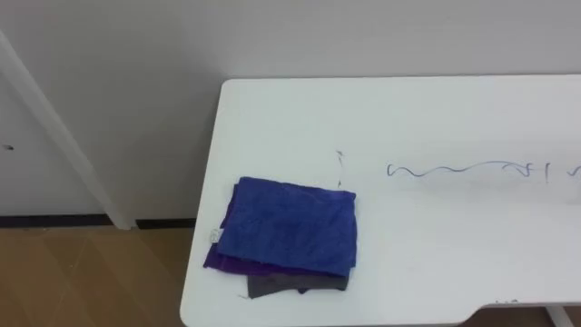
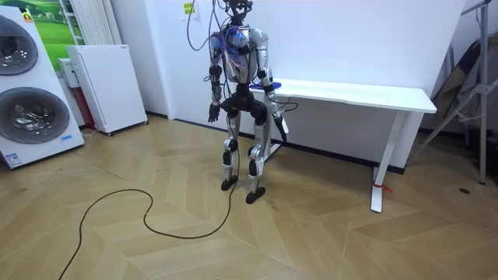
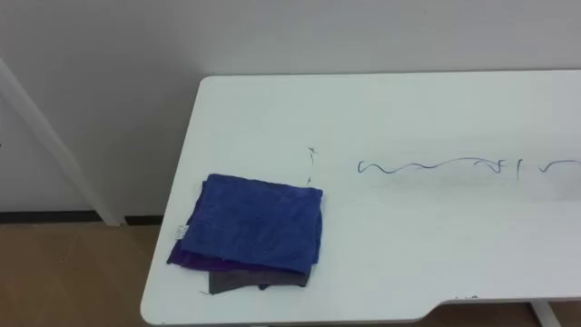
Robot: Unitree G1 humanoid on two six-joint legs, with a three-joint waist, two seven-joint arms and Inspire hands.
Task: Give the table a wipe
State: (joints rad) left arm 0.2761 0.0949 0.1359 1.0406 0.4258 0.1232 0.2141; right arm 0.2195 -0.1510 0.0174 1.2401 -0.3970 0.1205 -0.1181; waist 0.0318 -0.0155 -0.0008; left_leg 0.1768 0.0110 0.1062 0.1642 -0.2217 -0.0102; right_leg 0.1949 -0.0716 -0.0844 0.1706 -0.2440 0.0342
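Smooth, matt white counter (image 1: 436, 263), on which a stack of cloths (image 1: 290, 232) of soft, napped fabric is laid; floor (image 1: 91, 282) is finished in low-sheen wood.

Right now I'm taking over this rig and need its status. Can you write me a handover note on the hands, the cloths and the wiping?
Hands: left hand and right hand hang at the robot's sides, off the table; both are open and empty.
Things: a stack of folded cloths, blue on top of purple and grey, lies at the white table's near left corner. A blue marker line runs across the tabletop to its right, apart from the stack.
Done: nothing visible; the line is unwiped.
Left: probably take a cloth and wipe off the line.
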